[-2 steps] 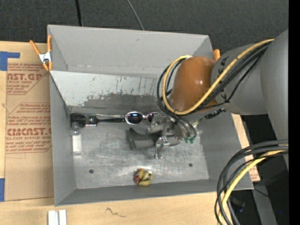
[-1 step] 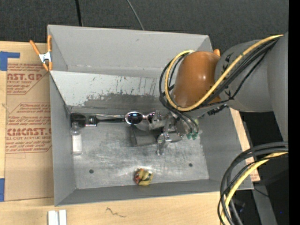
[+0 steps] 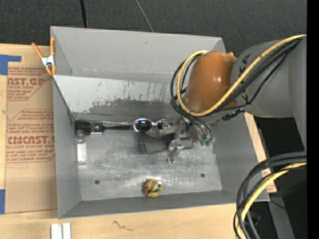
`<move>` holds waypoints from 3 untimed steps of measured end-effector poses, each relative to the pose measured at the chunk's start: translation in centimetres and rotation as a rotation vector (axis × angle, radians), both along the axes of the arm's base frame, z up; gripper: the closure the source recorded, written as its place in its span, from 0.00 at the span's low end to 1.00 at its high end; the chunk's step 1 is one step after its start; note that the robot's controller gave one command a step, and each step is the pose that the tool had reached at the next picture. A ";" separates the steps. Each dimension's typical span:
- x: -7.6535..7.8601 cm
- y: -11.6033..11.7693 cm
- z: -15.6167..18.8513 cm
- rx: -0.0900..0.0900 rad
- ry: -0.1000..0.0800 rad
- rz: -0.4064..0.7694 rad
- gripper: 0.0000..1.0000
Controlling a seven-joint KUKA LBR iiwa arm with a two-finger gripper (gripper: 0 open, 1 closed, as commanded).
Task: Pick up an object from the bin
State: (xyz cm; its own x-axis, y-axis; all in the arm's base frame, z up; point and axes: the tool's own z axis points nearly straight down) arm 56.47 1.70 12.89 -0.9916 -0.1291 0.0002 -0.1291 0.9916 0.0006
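Gripper, open or shut not clear, low in the bin, just beside the right end of a long metal tool lying flat, left to right.

The arm (orange cover at its wrist) reaches in from the right, pincer pointing down.

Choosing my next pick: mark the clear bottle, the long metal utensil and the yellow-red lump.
clear bottle (image 3: 80, 151), camera view, middle of its body.
long metal utensil (image 3: 117, 126), camera view, middle of its shaft.
yellow-red lump (image 3: 152, 187), camera view, its centre.
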 end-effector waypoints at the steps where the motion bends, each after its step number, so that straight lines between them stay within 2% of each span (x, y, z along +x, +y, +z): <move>1: -0.1 0.0 0.8 0.000 0.003 0.000 1.00; 3: -0.1 0.0 2.2 0.000 0.002 0.000 1.00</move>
State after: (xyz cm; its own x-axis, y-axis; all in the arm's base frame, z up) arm 56.40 1.72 15.11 -0.9916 -0.1292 0.0018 -0.1292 0.9916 0.0004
